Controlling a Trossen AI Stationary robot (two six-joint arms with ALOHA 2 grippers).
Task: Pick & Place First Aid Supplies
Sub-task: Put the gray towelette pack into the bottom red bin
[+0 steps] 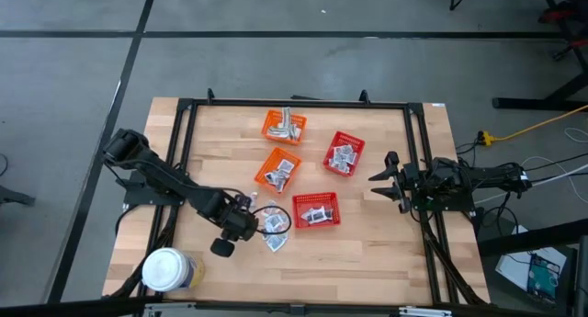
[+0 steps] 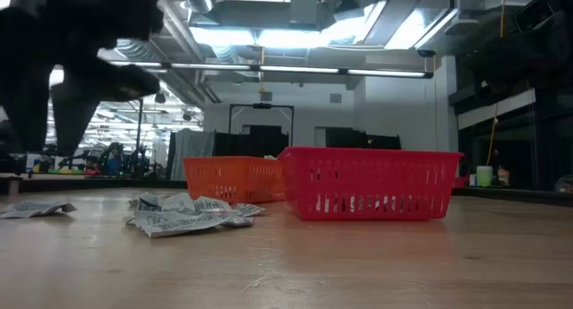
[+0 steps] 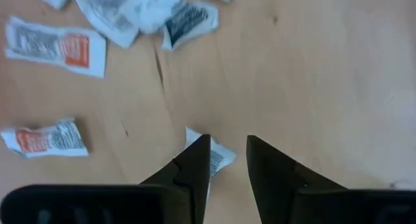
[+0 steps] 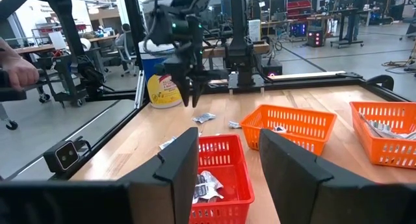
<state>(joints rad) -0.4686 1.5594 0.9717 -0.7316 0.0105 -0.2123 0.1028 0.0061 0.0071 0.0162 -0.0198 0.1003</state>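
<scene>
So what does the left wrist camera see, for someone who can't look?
The left gripper hangs open just above a small white packet on the wooden table. More crumpled packets with red and blue print lie scattered farther off.

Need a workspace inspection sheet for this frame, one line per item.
Surface: wooden table, black frame.
Job's things: loose sachets near the front; more in two orange baskets and two red baskets.
Clutter: white-lidded jar, front-left corner.
Hands: left hand open over a sachet, holds nothing; right hand open, waiting at the right edge.
Cables: yellow cable on the floor, right.
Surroundings: person's hand beyond the table.
</scene>
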